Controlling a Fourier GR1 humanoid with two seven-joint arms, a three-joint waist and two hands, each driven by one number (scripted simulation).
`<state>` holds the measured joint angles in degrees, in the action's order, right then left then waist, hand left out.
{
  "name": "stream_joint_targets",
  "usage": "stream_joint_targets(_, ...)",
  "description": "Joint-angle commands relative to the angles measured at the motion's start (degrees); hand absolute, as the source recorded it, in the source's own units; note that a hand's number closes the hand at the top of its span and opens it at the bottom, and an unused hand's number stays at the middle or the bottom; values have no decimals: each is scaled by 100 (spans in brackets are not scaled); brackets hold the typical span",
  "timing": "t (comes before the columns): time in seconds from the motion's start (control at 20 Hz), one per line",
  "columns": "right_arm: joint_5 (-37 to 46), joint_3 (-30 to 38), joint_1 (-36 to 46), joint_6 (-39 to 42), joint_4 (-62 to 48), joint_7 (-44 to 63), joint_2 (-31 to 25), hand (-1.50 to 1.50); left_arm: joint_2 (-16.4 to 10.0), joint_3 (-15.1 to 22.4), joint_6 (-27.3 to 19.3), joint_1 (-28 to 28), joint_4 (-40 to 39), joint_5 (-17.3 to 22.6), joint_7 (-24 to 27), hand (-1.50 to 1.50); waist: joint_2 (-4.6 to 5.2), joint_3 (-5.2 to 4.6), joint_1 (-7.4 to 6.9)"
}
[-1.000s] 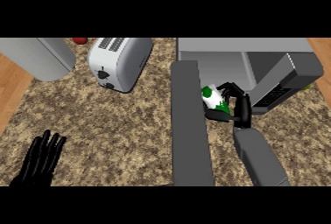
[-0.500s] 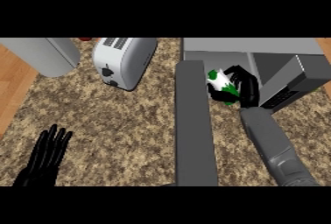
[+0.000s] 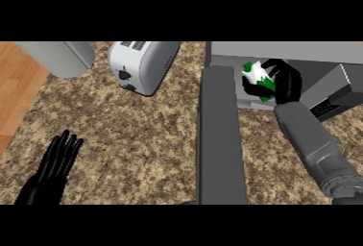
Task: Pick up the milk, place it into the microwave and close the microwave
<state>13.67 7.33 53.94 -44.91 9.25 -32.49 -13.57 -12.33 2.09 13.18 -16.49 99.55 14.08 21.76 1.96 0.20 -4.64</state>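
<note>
— What's on the worktop (image 3: 142,134)?
— One microwave (image 3: 284,50), its door (image 3: 221,144) open, and one toaster (image 3: 142,65).
— Robot hands?
— Two. The left robot hand (image 3: 55,161) rests lower left, fingers straight. The right robot hand (image 3: 287,81) curls round the one milk (image 3: 257,77) at the microwave's opening.

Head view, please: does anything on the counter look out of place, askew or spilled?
Nothing looks spilled or damaged. The milk is held in the right hand at the front of the microwave, whose door is open, as the task needs. The toaster sits at a slight angle.
</note>
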Motion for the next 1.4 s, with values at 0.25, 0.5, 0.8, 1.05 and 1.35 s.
stream_joint_targets(0.25,404,-217,242,-604,-538,261,-421,-150,-28,51,-174,191,-145,-453,85,-150,88,4,-173)
stream_joint_targets(0.5,560,-356,439,-606,-671,471,-230,-150,151,239,-224,333,-296,-570,122,-150,97,4,-204)
stream_joint_targets(0.8,384,-191,449,40,-486,217,-137,-150,16,255,-30,298,-195,-512,78,-150,106,17,-228)
stream_joint_targets(1.05,138,42,208,507,-279,-320,124,-150,86,292,-27,383,-238,-495,64,-150,80,17,-126)
stream_joint_targets(1.35,-270,462,-68,889,-142,-837,150,-150,237,529,-24,206,-180,-617,159,-150,41,16,-62)
